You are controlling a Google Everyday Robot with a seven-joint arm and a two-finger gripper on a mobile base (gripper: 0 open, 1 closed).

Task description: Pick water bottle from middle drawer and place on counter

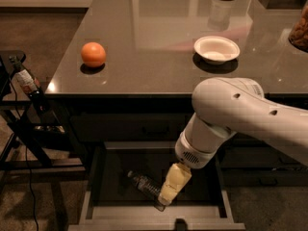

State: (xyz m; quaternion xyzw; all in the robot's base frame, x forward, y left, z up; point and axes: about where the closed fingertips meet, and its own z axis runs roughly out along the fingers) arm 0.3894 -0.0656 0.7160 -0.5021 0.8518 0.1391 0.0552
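glossy counter point(154, 71) bears orange point(93, 54) and bowl point(216, 48); gripper point(165, 200) in middle drawer point(89, 201), at water bottle point(143, 183) (grip: cannot tell).

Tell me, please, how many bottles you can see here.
2. The water bottle lies in the open middle drawer, with the gripper at its right end; a dark labelled bottle is at the black stand, left. The arm may hide others.
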